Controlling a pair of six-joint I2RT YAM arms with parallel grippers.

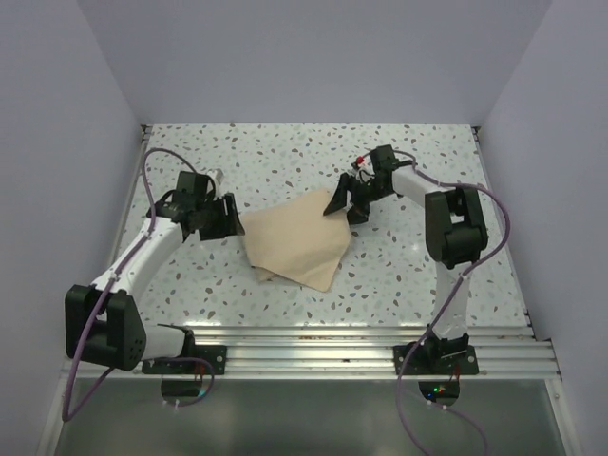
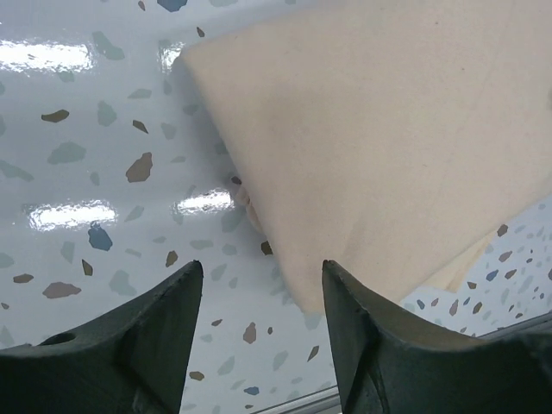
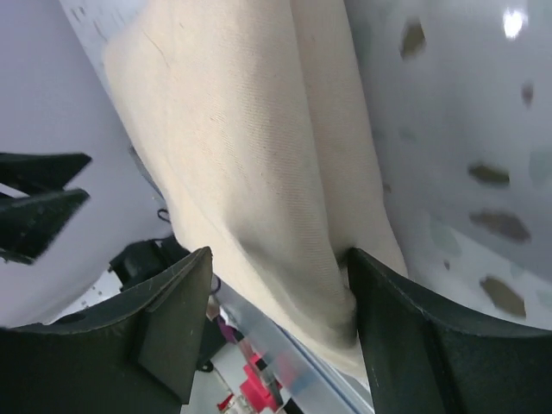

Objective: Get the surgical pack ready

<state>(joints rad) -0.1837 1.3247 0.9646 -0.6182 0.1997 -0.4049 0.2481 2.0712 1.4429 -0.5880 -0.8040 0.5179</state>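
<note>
**Sheet corners under 2 grippers, fold about to be made**

We judge the step in hand to be another fold of the tan sheet (image 1: 296,239). It lies part-folded in the middle of the table (image 1: 427,152), between the 2 arms.

The left gripper (image 2: 261,267) hovers at the sheet's left corner. Its fingers are moderately apart and hold nothing, and the corner lies just ahead of them, nearest the right-hand finger. The right gripper (image 3: 278,254) is at the far right corner with its fingers well apart. A thick roll of cloth rises between them and touches 1 finger. That cloth is only straddled, not pinched.

To do this well, we would shift the left gripper sideways so the corner sits squarely between its fingers. Each gripper should then close on every layer before any lift. An under layer peeks out along the near left edge, so the layers are already slightly off. Both corners should rise together and travel evenly so that the crease comes out straight.

From above, the sheet reads as a rough diamond. It has 1 corner toward each gripper, 1 toward the far wall and 1 toward the arm bases. It is close to square, so it has no strong long axis. By our judgement its longest line runs from the left corner toward the near right.
</note>
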